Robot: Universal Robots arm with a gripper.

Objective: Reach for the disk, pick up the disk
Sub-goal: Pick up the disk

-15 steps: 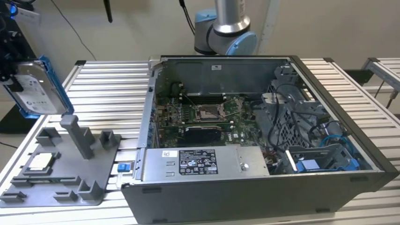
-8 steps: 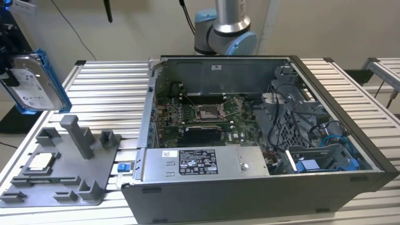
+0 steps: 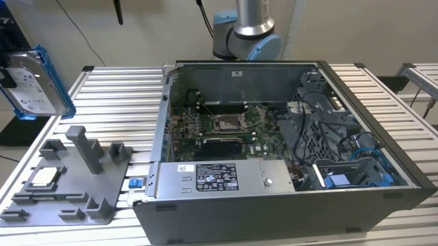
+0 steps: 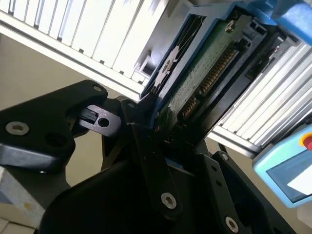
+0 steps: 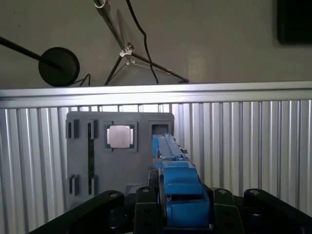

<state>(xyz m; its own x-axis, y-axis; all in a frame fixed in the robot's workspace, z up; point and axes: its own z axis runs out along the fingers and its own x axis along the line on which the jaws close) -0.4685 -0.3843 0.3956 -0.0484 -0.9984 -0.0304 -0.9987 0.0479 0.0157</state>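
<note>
The disk (image 3: 36,82), a silver drive with a white label in a blue frame, hangs in the air at the exterior view's left, above the table's edge and clear of the grey stand (image 3: 68,184). My gripper (image 3: 5,77) is partly cut off by the picture's edge there. In the first wrist view the disk's blue frame (image 5: 178,187) stands edge-on, clamped by the black fingers (image 5: 146,207) of my gripper (image 5: 181,209). The second wrist view shows the disk's green circuit board side (image 4: 204,73), with my gripper (image 4: 165,134) shut on the disk's end.
The grey stand (image 5: 119,161) with upright posts holds a small pale chip (image 3: 42,176). An open computer case (image 3: 287,154) fills the slatted table (image 3: 116,97) to the exterior view's right. The arm's base (image 3: 246,31) stands behind the case. A tripod (image 5: 126,53) stands on the floor.
</note>
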